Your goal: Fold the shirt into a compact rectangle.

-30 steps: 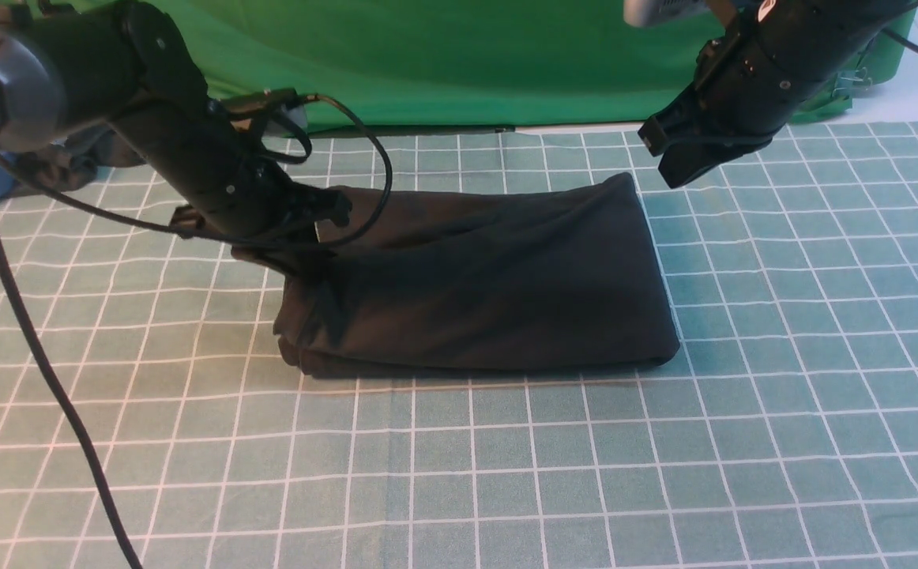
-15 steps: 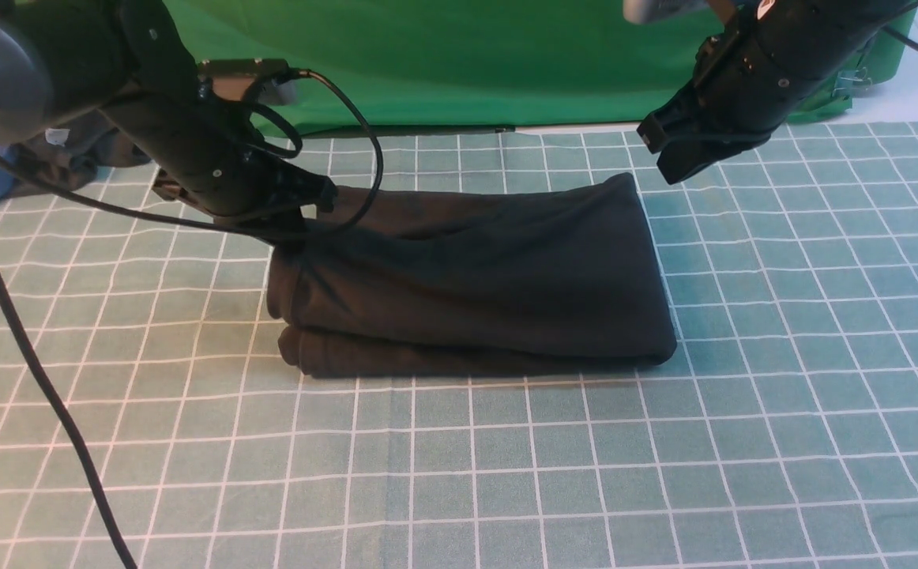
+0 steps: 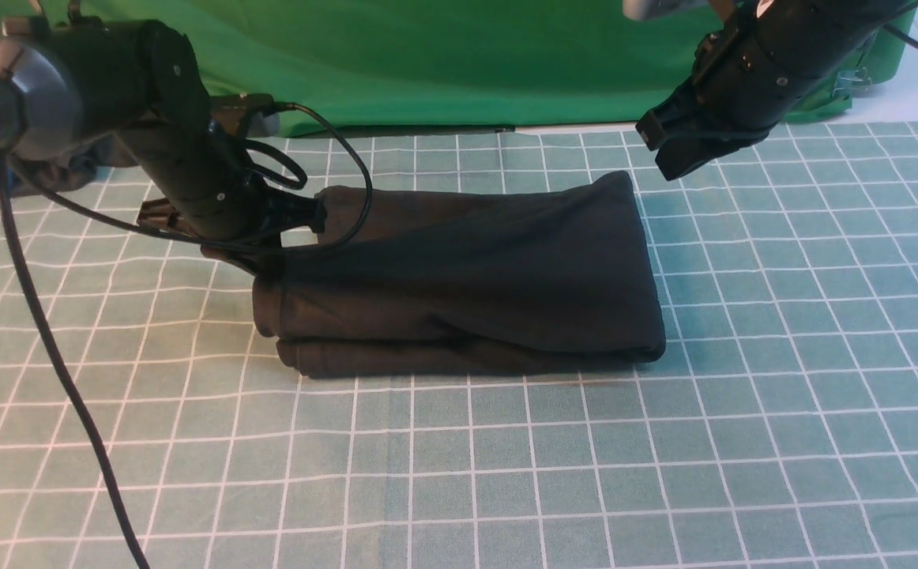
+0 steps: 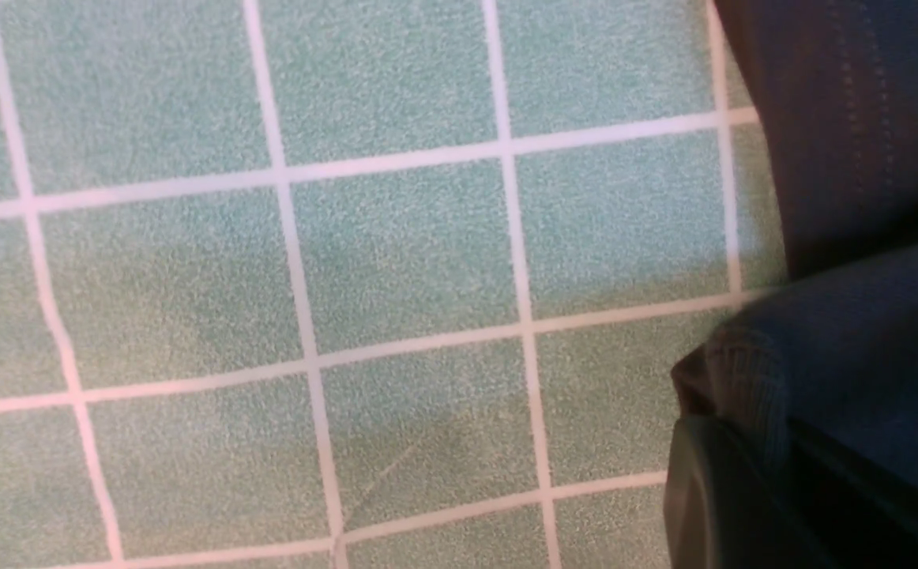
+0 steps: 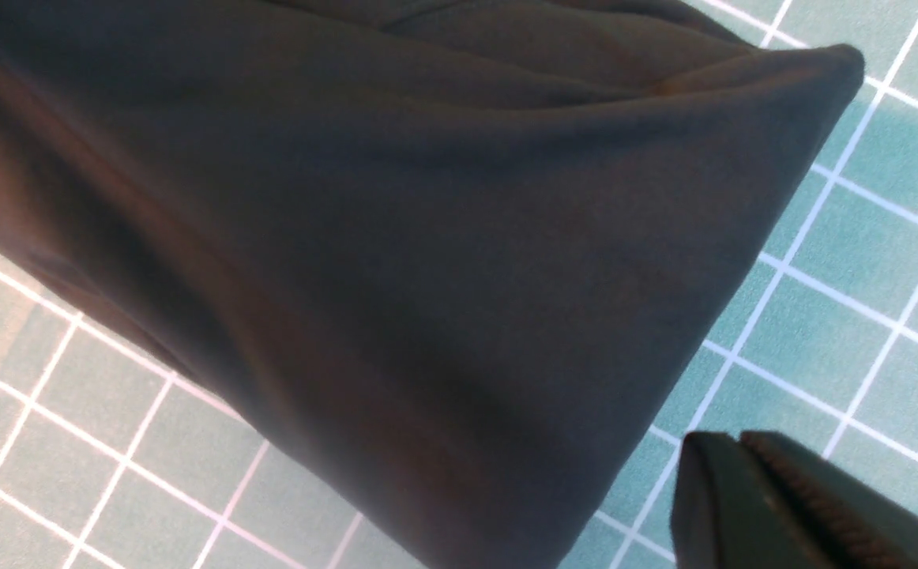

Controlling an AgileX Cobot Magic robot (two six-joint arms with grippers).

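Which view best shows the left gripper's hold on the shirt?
Left wrist view: left gripper is shut on a shirt edge. In front view its own arm hides the pinch; right wrist view shows only cloth.

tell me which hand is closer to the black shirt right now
Left. The left hand is shut on the shirt at its left end. The right hand hangs shut above and beyond the far right corner, not touching it.

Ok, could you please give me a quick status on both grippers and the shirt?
Left gripper shut on the shirt at its left end. Right gripper shut, empty, above the far right corner. Shirt folded, upper layer lifted. Nothing in the way.
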